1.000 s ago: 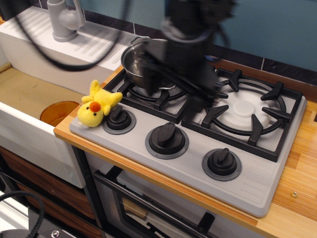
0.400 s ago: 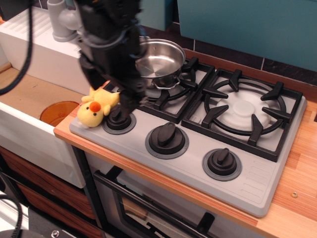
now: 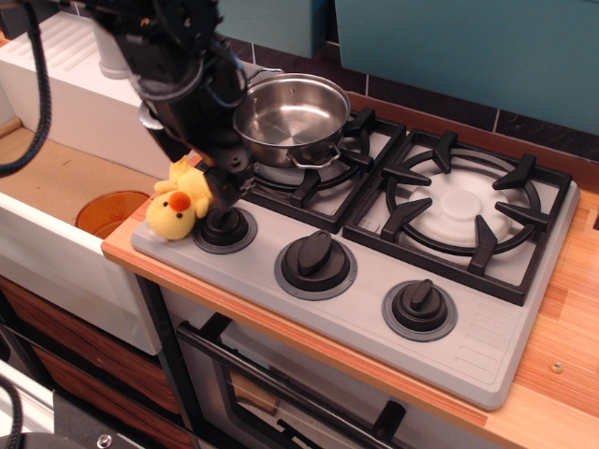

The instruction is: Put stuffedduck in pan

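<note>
The stuffedduck (image 3: 176,205), a yellow plush with an orange beak, lies on the front left corner of the grey stove (image 3: 487,346), beside the left knob (image 3: 225,227). The pan (image 3: 292,117), a shiny steel pot, stands empty on the back left burner. My gripper (image 3: 199,175) hangs low over the duck's rear end, with its jaws apart. One dark finger (image 3: 223,190) comes down on the duck's right side, just above the left knob. The arm hides the duck's rear part. The gripper holds nothing.
A sink lies left of the stove, with an orange disc (image 3: 110,210) at its bottom and a white drainboard (image 3: 65,75) behind it. Two more knobs (image 3: 315,262) line the stove's front. The right burner grate (image 3: 463,210) is bare. A wooden counter (image 3: 562,327) surrounds the stove.
The arm swung from over the pan to the left, then dropped lower and nearer the duck. The pan now shows in full. The duck has not moved.
</note>
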`<state>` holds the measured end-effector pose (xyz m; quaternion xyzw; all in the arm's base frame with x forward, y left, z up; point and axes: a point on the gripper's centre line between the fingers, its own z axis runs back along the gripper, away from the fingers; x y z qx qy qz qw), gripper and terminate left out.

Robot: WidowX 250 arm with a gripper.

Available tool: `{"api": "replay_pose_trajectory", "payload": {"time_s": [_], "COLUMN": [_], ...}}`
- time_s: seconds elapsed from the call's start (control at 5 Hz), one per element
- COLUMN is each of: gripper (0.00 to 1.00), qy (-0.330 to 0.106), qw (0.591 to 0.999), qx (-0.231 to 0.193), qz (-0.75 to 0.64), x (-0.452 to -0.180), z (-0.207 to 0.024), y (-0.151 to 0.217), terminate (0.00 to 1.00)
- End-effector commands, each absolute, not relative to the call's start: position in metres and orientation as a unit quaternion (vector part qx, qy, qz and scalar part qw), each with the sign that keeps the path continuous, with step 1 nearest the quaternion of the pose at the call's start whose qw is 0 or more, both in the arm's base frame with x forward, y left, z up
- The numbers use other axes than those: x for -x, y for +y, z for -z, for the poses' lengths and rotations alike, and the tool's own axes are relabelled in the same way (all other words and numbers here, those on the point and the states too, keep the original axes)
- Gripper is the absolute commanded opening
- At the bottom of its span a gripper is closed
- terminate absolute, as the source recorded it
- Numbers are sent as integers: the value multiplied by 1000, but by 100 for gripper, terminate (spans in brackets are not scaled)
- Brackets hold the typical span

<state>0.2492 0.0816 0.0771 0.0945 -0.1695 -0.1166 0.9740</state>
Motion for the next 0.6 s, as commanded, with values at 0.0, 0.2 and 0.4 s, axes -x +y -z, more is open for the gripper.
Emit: {"api": "replay_pose_trajectory", "payload": {"time_s": [0.0,0.2,0.4], "gripper": [100,100,100], "qy": [-225,-230,-228], "qw": [960,959,960], "qx": [-115,-121,-126], "qz": [119,113,104], "x": [-275,-273,-267], "z": [-73,-64,-55], "y": [114,119,122], "terminate": [0,0,0]}}
